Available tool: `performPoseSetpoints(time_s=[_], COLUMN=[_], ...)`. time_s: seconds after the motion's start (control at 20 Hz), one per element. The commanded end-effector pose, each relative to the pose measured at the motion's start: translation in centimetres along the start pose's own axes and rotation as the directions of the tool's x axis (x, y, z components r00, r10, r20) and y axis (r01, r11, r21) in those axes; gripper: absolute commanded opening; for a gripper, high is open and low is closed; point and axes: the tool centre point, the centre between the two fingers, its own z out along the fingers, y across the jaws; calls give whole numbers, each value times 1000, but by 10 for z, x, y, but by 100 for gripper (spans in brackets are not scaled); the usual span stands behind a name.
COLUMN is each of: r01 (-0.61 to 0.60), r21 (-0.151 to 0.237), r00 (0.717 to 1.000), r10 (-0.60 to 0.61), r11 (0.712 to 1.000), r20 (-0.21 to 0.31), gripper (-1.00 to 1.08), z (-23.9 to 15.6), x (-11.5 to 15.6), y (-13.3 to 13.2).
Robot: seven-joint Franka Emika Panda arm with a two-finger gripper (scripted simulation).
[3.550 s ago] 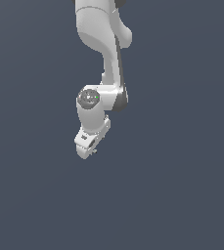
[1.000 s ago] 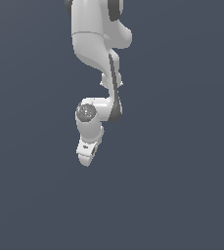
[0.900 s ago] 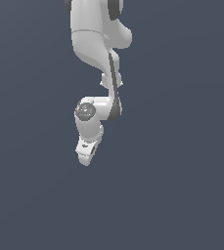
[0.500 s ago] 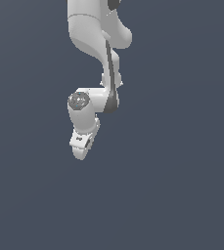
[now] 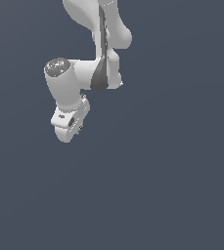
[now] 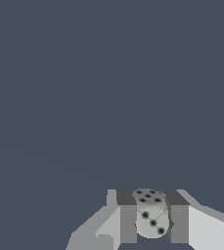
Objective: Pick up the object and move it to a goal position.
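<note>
The white, glossy Franka arm (image 5: 91,73) came down from the top edge of the exterior view, bent at a round grey-capped joint, and ended low toward the exterior view's left. Everything behind it was a flat dark slate-blue backdrop with no edges to read.

At the arm's lower end sat the white end effector (image 5: 74,128), tilted, with its tip aimed downward. From that camera its fingers were mostly hidden behind the hand body, and the object could not be made out there.

The wrist view settled it: the end effector (image 6: 152,217) was clenched on the object, a small pale grey-beige die with rounded corners and black pips (image 6: 151,213). Two grey finger pads (image 6: 128,222) stood one on each flank of the die, both touching it, no gap showing on either side. The die sat right between the fingertips, upright enough that one pip-marked face looked up at the camera and another faced outward. Nothing else lay near the end effector.
</note>
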Motion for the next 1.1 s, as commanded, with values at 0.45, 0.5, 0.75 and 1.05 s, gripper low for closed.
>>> performPoseSetpoints(time_s=[0.45, 0.5, 0.75, 1.05], r01=[1, 1, 0, -1], r21=[0, 0, 0, 0], r00=[1000, 1000, 1000, 1000], r10=[-1, -1, 0, 1], r11=[1000, 1000, 1000, 1000], r20=[-3, -3, -3, -2], gripper=[-100, -100, -100, -100], z=[-121, -130, -163, -182], x=[-58, -62, -79, -89], y=[-12, -12, -14, -14])
